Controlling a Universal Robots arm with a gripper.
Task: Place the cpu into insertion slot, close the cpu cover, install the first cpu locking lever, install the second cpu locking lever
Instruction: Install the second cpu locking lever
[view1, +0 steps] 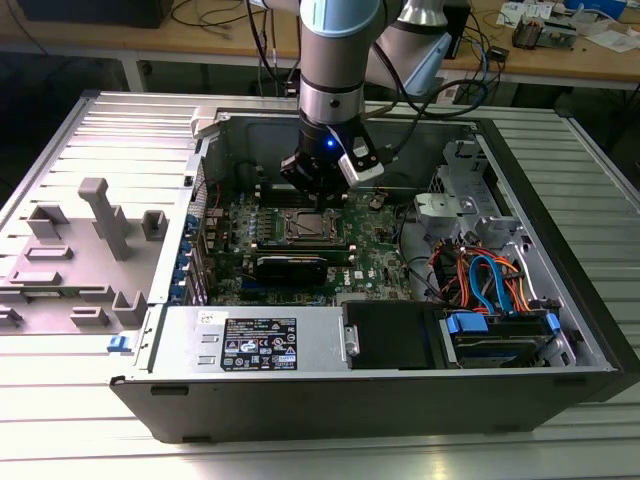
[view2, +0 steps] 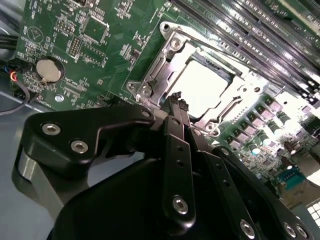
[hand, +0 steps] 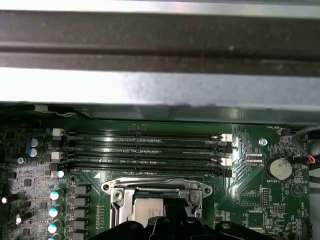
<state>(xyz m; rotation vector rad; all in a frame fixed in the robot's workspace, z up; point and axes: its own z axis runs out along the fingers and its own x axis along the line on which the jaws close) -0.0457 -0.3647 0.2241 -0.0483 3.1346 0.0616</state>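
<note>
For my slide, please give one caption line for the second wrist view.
Gripper with fingers together at the cpu cover, cpu seated.

Electronics lab or workshop, opened desktop computer case (view1: 560, 330) lying on a ribbed aluminium worktop (view1: 120, 130), wooden benches (view1: 560, 62) behind strewn with cables (view1: 215, 15) and circuit boards (view1: 545, 33)

Arm (view1: 338, 60) drops near-vertical from above, wrist turned straight down, black gripper (view2: 179, 107) at its end with fingers (view2: 176, 150) drawn together to a narrow tip, nothing seen clamped between them.
</note>
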